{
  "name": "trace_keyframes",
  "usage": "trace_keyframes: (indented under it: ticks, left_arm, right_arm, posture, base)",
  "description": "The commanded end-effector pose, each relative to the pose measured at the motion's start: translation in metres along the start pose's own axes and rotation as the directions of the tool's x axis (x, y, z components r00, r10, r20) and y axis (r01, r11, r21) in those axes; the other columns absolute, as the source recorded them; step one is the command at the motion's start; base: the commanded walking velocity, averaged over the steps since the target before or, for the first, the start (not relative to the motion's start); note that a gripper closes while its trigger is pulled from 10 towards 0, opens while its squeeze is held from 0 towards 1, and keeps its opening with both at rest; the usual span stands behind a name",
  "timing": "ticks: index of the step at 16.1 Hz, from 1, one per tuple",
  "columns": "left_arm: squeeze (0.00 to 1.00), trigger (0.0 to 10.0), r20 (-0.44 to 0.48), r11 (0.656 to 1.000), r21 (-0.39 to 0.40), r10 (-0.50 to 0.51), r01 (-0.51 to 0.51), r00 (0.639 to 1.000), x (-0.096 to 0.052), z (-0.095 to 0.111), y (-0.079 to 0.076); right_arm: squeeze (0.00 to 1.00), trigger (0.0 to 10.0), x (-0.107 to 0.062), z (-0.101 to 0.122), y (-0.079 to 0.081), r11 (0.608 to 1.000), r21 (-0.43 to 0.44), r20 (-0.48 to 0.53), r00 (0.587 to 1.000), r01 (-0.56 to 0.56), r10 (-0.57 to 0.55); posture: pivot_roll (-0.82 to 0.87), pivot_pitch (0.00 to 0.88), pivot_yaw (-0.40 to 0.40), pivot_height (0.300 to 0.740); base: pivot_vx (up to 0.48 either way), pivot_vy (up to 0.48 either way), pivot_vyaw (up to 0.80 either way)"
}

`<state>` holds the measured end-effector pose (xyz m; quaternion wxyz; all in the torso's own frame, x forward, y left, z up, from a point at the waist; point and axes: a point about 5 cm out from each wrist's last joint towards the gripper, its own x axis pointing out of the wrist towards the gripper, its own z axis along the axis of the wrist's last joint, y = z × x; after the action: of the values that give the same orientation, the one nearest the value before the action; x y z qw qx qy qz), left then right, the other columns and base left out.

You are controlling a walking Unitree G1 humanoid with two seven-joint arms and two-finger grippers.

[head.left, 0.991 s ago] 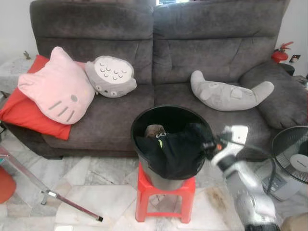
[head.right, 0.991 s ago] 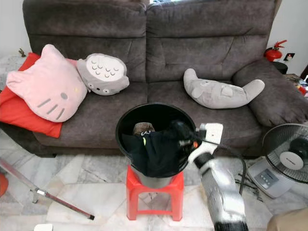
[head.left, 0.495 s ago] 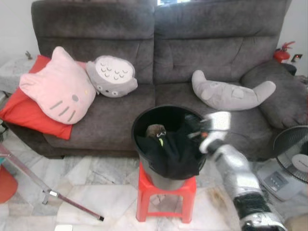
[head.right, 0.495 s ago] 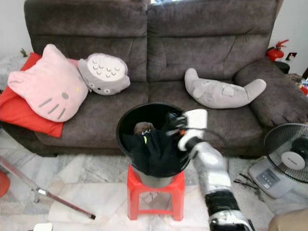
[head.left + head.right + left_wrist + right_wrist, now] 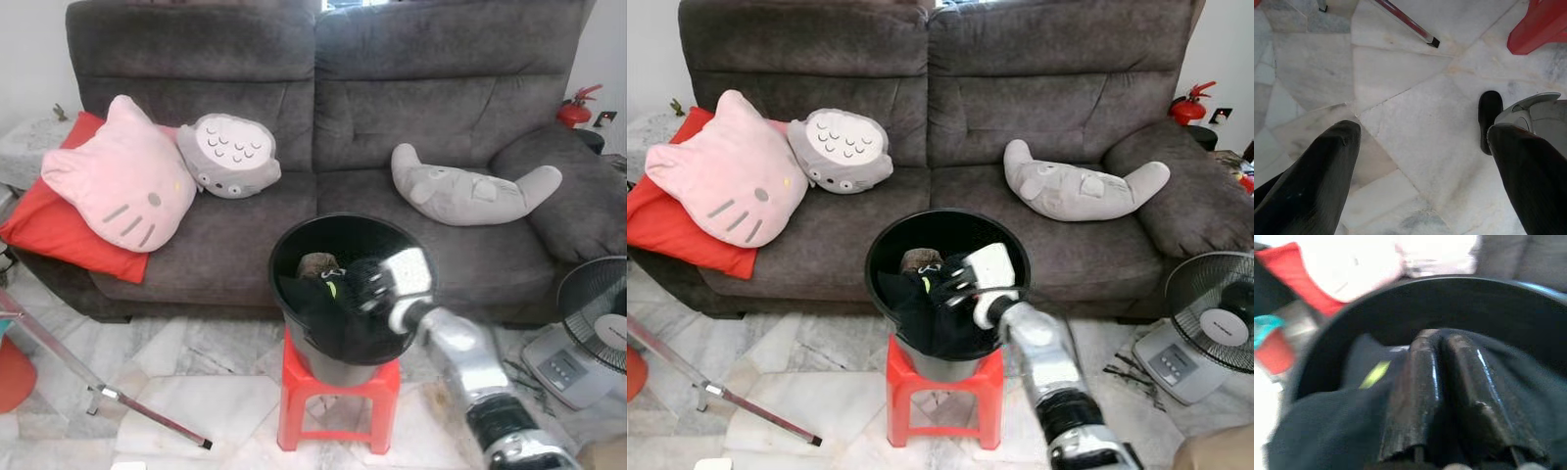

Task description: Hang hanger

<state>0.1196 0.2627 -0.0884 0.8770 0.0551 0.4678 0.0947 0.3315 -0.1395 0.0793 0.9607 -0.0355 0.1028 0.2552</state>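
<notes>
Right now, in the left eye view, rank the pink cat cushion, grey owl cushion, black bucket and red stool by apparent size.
1. pink cat cushion and black bucket: look alike, and the bucket sits nearer.
2. grey owl cushion
3. red stool, partly hidden.

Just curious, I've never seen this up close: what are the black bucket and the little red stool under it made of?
The bucket looks like glossy black plastic; its rim catches light. The stool appears moulded red plastic, smooth and evenly coloured. I can't be sure of either.

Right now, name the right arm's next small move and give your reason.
Probably keep the fingers closed on the black clothing and draw it up to the right. The right gripper sits inside the black bucket with its fingers pressed together on the cloth, gripping it.
</notes>
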Motion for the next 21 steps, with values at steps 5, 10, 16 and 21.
trace_keyframes:
  ticks: [5,10,16,21]
  left_arm:
    - [0.0,10.0,-0.009,1.0,0.014,0.002,-0.002,1.0,0.0,-0.001,0.003]
    - [0.0,10.0,-0.008,1.0,0.015,0.001,-0.001,1.0,0.0,-0.001,0.002]
    - [0.0,10.0,0.001,1.0,0.019,-0.004,0.004,1.0,0.001,0.003,0.0]
    - [0.0,10.0,-0.006,1.0,0.022,0.0,0.0,1.0,0.002,0.003,-0.002]
  right_arm:
    - [1.0,10.0,0.001,0.01,-0.015,0.992,-0.083,0.008,0.996,0.093,-0.093]
    - [1.0,10.0,0.002,0.016,-0.01,0.982,-0.188,0.018,0.999,0.032,-0.029]
    - [1.0,10.0,-0.004,0.012,-0.023,0.992,-0.08,-0.043,0.994,0.094,-0.097]
    - [0.0,10.0,-0.021,0.042,-0.009,0.982,-0.186,0.189,0.982,0.03,0.006]
  posture:
    - [0.02,0.0,0.047,0.74]
    - [0.02,0.0,0.046,0.74]
    - [0.02,0.0,0.049,0.74]
    - [0.01,0.0,0.053,0.74]
  base:
    - [0.0,0.0,0.0]
    - [0.0,0.0,0.0]
    - [0.0,0.0,0.0]
    - [0.0,0.0,0.0]
